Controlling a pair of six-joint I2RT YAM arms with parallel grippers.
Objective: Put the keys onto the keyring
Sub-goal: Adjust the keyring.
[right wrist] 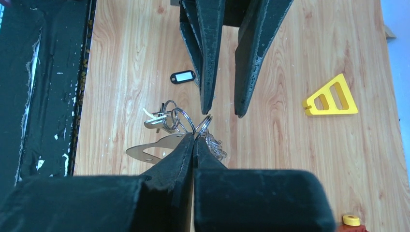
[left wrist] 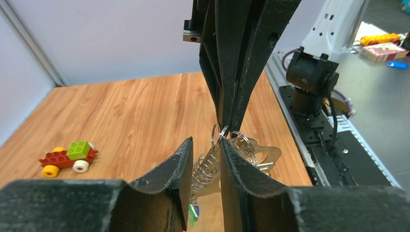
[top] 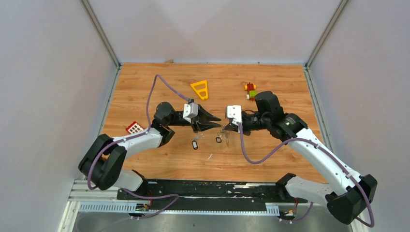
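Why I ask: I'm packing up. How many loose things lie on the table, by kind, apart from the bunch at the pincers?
Yellow triangle: 1
Block car: 1
Red grid piece: 1
Black tag: 1
Pale sliver, too small to identify: 1
Total: 5

From the overhead camera I saw a wooden worktop (top: pixel 145 82) boxed in by pale grey walls (top: pixel 48 72). A yellow triangle frame (top: pixel 199 89) lay flat toward the far side, a little left of centre. Apart from it, to the right, sat a small toy block figure (top: pixel 250 90), red with a green brick on top; the left wrist camera showed me its yellow and white wheels. Near the worktop's left edge I made out a small red-and-white grid piece (top: pixel 135 128), too small to identify. A black rail (top: pixel 208 188) ran along the near edge.
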